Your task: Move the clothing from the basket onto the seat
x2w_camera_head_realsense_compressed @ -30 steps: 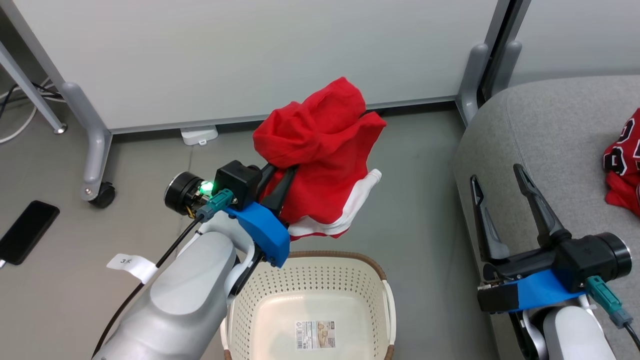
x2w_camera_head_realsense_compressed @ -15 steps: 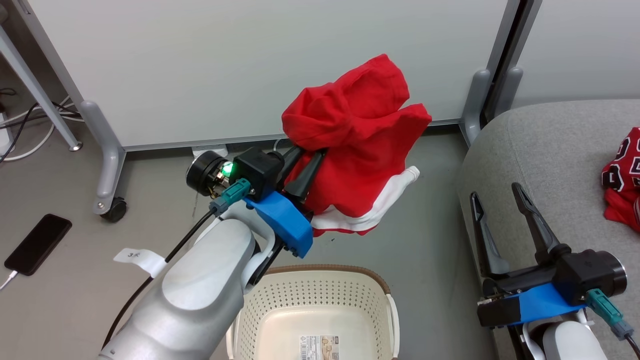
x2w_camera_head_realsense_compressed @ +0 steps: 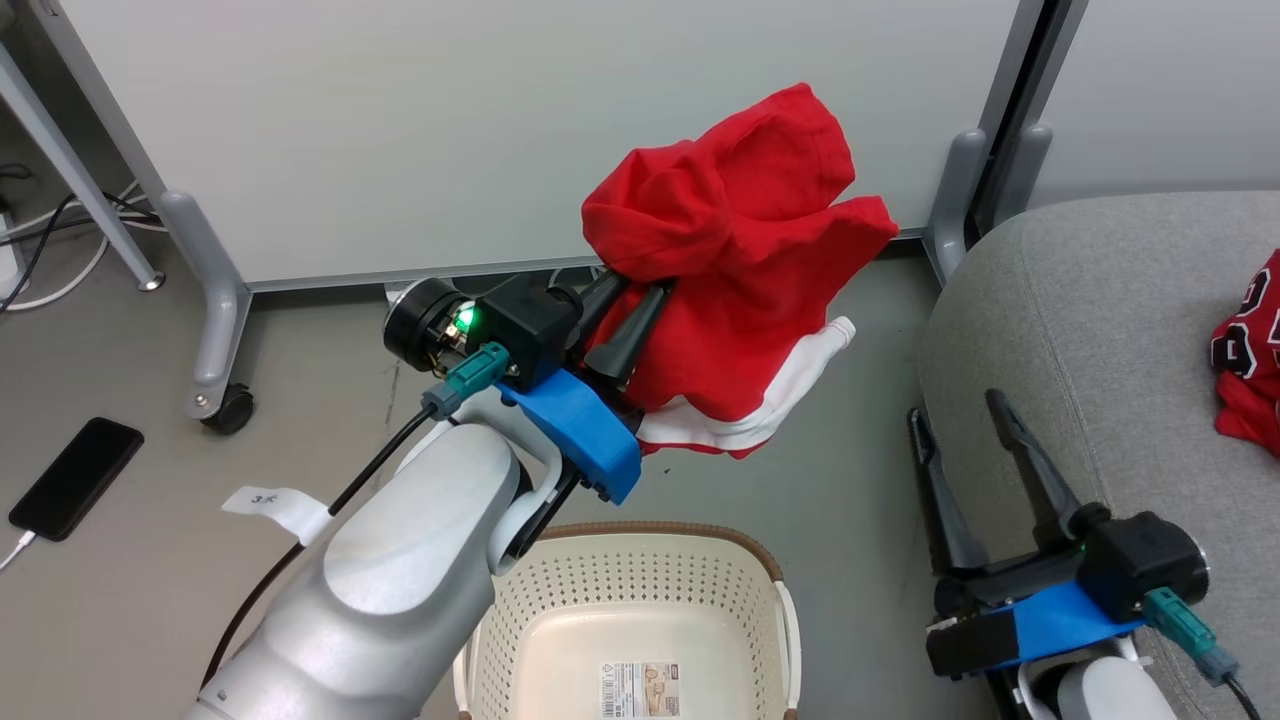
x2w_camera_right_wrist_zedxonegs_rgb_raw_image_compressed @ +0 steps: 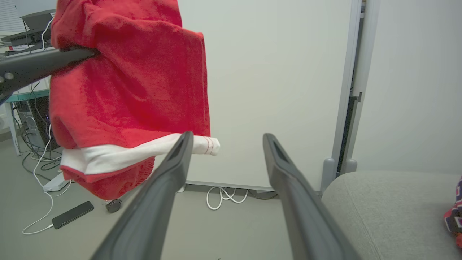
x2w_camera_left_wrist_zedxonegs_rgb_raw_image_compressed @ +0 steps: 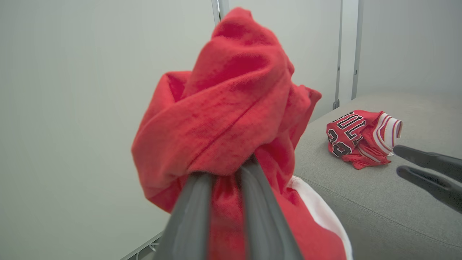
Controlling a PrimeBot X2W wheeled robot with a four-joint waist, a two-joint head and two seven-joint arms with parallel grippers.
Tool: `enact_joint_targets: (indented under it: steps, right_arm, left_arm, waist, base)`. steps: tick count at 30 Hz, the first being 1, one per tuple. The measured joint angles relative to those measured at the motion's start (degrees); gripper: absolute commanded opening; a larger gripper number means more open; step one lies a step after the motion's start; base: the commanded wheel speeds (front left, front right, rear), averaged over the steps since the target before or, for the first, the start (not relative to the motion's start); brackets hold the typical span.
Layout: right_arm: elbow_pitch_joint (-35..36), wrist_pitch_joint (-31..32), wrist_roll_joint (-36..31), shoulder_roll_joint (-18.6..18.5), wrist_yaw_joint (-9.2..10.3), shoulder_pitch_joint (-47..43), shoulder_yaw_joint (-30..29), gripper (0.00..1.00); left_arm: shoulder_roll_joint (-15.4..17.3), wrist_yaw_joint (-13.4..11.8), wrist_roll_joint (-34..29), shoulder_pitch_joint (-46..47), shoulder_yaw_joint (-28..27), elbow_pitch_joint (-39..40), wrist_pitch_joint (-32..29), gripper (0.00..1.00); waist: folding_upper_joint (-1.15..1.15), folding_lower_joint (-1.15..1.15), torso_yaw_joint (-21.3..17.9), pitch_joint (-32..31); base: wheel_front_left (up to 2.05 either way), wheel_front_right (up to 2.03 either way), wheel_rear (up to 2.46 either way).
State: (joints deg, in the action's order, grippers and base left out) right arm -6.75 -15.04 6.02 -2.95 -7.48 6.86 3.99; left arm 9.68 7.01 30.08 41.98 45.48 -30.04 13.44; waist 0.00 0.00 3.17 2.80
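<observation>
Past the emptied basket, lifts higher than a second ago for the handover, left gripper pinching the clothing, right gripper wide, empty.

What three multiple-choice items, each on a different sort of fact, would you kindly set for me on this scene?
1. How do the right gripper's jaws stand?
A shut on cloth; B open with nothing between; C shut with nothing between.

2. What colour is the hem band of the red garment pinched by the left gripper?
A white; B black; C yellow.

3. Where does the lettered jersey lie?
A in the right gripper; B in the left gripper; C on the seat.

Answers:
1 B, since the head view shows its jaws spread wide with nothing between them.
2 A, since the right wrist view shows a white band below the red cloth.
3 C, since the left wrist view shows it crumpled on the grey seat, apart from both grippers.
</observation>
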Motion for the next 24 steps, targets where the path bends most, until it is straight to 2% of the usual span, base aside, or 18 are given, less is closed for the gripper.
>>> enact_joint_targets:
  steps: [14, 24]
  right_arm:
    - [-4.4, 0.0, 8.4, 0.1, 0.0, -0.5, 11.8, 1.0]
    - [-6.7, 0.0, 17.2, 0.1, 0.0, 2.4, 16.8, 1.0]
  left_arm:
    - [-0.8, -0.2, -0.1, 2.3, 1.0, 1.3, -0.2, 0.0]
    - [-1.6, -0.2, -0.1, 3.1, 2.0, 1.4, 0.1, 0.0]
  waist:
    - [0.0, 0.0, 1.5, 2.3]
    - [0.0, 0.0, 2.4, 2.9]
  base:
    - [0.0, 0.0, 0.0]
    - [0.0, 0.0, 0.0]
